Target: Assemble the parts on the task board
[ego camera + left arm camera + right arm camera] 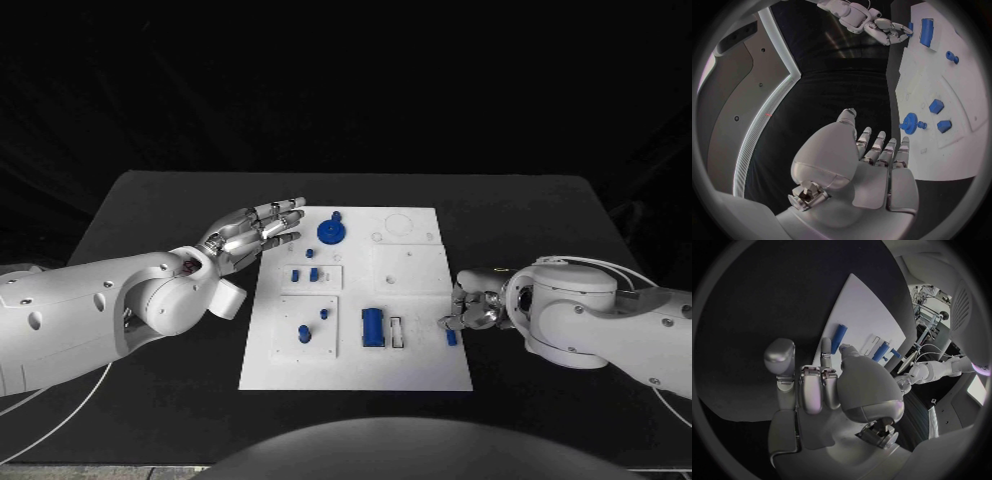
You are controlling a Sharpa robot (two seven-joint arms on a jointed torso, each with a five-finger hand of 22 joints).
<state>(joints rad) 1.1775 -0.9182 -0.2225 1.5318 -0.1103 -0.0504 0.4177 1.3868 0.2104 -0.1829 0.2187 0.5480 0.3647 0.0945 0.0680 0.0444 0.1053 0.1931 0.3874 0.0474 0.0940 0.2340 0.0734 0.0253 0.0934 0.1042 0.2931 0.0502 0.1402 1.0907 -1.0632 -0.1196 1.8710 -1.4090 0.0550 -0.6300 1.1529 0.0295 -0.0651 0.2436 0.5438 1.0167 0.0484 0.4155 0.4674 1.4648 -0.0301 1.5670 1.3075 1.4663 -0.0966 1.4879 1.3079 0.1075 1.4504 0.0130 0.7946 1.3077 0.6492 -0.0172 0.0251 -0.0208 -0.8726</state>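
Note:
The white task board (418, 290) lies mid-table. A blue gear (332, 232) sits at its far left corner, with small blue pieces (304, 274) and a peg (304, 333) further down the left side. A blue block (372, 327) stands near the middle. A blue pin (451, 338) is held over the right edge. My left hand (257, 232) hovers flat beside the gear (909, 122), fingers straight and apart, holding nothing. My right hand (469, 308) is at the board's right edge. Its fingers (825, 347) are bent and grip the pin.
The black table (173, 200) spreads wide around the board (942, 75). Bare board surface lies at the far right corner (411, 235) and along the near edge. My right hand (889, 30) appears across the board in the left wrist view.

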